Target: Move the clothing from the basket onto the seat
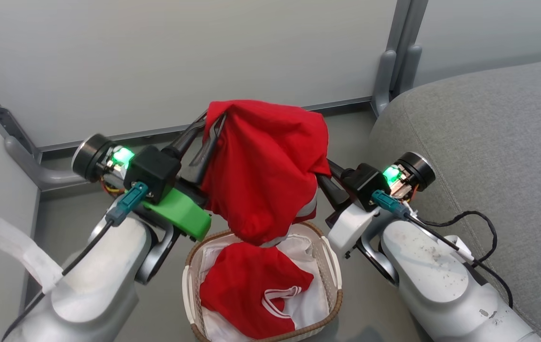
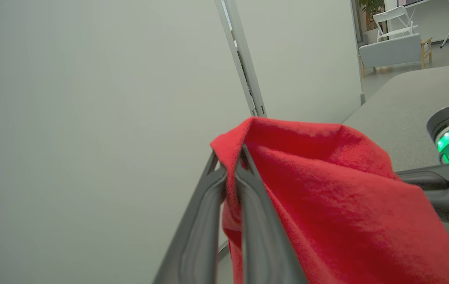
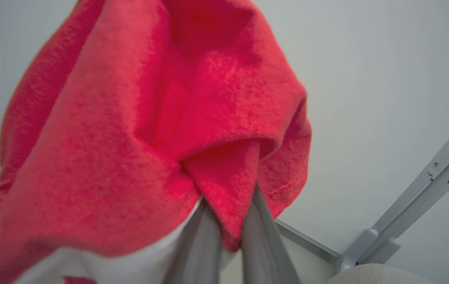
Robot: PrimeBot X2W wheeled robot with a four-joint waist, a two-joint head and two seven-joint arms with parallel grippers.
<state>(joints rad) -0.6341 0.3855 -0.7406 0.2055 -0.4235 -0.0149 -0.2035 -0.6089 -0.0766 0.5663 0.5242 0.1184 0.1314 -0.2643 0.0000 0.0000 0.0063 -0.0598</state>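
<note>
Clothing (image 1: 265, 161), soft red folds, pinched by left pincer (image 2: 229, 158) and right pincer (image 3: 230, 215), above woven-rimmed basket (image 1: 339, 299)

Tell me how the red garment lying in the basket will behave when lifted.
Probably floppy: the matching lifted garment sags in folds from the left pincer. Likely light, being thin fabric. The lower garment lies crumpled in the basket, and its white-trimmed loop may snag on the rim.
</note>
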